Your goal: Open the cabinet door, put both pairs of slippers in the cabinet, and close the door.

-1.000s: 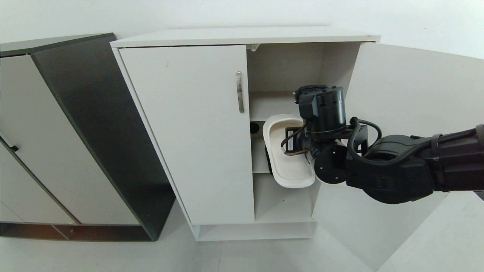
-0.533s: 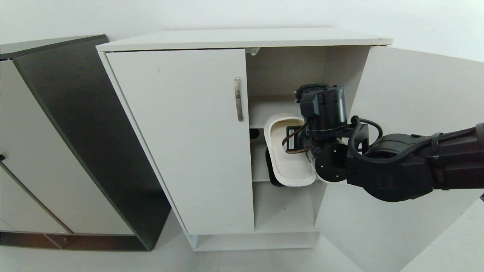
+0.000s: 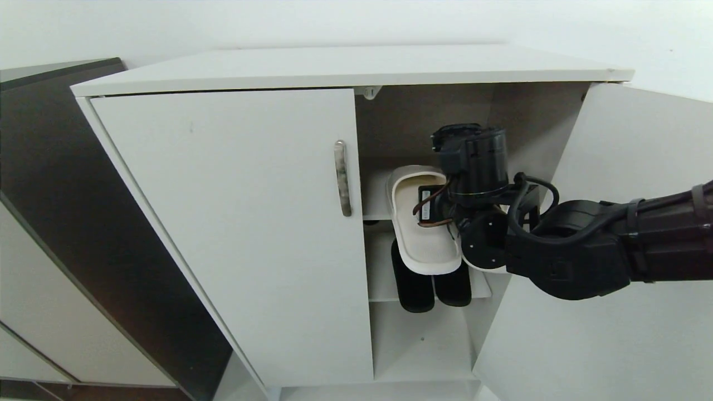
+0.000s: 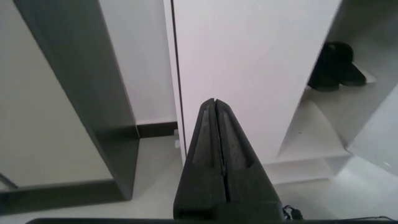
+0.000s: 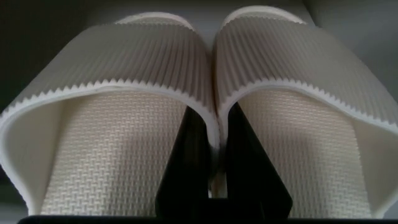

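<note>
Slippers at open cabinet, right hand engaged.

Head view: found cabinet (image 3: 334,64) with left door (image 3: 234,223) shut, handle (image 3: 342,178) upright near its inner edge, right door (image 3: 613,223) swung wide; noted white slippers (image 3: 423,239) held up in the open half, just above black slippers (image 3: 429,284) lying side by side on middle shelf (image 3: 381,278), near ends jutting past its front edge. Left wrist view: recorded left hand (image 4: 215,106) pressed together, gripping nothing, low before the shut door, over floor (image 4: 155,162). Right wrist view: confirmed right hand (image 5: 214,146) pinching the two inner strap edges of the white pair together, one finger (image 5: 186,168) inside each slipper.
</note>
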Available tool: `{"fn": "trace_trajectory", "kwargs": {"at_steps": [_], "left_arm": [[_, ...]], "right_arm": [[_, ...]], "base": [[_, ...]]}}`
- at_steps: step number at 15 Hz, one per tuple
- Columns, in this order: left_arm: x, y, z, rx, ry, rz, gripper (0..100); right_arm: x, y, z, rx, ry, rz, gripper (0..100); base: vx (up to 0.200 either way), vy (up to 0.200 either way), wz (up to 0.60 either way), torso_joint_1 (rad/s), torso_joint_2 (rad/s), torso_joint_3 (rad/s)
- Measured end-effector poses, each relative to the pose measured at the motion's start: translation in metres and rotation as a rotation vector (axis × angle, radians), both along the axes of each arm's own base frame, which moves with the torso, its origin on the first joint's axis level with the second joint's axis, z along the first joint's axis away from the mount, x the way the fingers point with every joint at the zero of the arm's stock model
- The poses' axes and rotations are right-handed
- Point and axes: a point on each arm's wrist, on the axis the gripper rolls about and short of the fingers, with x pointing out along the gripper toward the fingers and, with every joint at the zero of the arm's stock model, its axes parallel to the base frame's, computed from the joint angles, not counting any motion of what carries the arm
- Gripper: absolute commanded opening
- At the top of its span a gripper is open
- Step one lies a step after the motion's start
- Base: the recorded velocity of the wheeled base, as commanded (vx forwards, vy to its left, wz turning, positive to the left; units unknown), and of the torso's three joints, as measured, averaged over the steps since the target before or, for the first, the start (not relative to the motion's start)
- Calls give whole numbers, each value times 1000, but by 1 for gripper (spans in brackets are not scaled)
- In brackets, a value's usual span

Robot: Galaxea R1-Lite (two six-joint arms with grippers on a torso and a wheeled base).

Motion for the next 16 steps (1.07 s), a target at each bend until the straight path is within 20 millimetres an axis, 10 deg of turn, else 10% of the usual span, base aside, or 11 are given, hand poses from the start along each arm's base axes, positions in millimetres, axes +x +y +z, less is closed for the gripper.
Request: {"fn": "trace_trajectory", "kwargs": {"at_steps": [16], "left_arm": [[0, 0, 0, -6, 0, 2, 0]], "right_arm": [[72, 1, 20, -11, -17, 2, 0]], "base": [[0, 0, 0, 0, 0, 0]]}}
